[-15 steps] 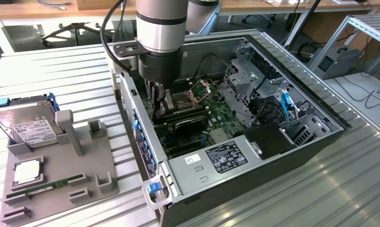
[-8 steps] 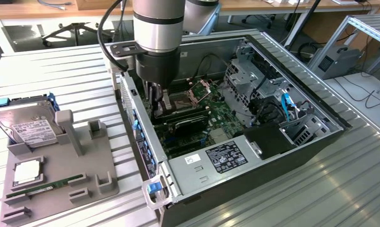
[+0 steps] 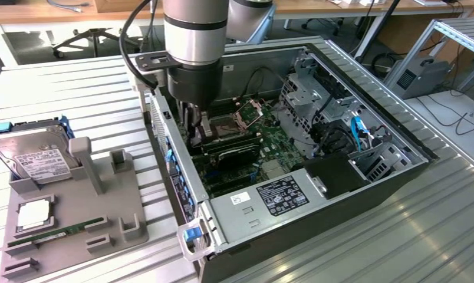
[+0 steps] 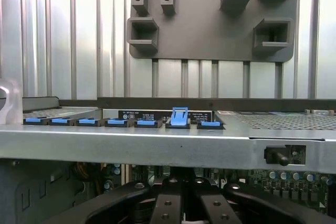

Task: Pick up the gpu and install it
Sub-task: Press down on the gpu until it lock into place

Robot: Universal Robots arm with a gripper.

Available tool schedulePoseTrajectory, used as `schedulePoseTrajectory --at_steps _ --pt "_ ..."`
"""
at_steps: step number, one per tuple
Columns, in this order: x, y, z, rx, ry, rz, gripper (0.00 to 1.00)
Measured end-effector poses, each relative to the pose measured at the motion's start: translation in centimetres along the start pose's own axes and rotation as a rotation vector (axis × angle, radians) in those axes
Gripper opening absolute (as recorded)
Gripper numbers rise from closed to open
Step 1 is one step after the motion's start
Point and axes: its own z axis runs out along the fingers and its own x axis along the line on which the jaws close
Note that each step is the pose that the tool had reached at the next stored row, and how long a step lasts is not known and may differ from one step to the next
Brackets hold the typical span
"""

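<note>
pincer (image 3: 196,138) | I have it low inside the open case (image 3: 394,127), over the motherboard slots | grip state: closed, on anything or not I cannot tell | gpu unseen

No wording can be read anywhere. The hard drive (image 3: 34,154) carries a white label (image 3: 42,165) with dark print, the power supply (image 3: 260,203) a black label (image 3: 280,195) with white print and a small white sticker (image 3: 239,198), all too small to make out. On the case edge (image 4: 157,140), a narrow black strip (image 4: 157,115) behind the blue clips (image 4: 179,117) bears tiny white lettering, also illegible.
</note>
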Motion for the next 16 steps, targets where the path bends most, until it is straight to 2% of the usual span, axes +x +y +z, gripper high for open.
schedulePoseTrajectory --at_steps 5,16 --pt "-0.01 0.33 0.0 -0.0001 0.0001 0.0 0.11" --pt "-0.01 0.47 0.01 0.0 0.0001 0.0 0.11"
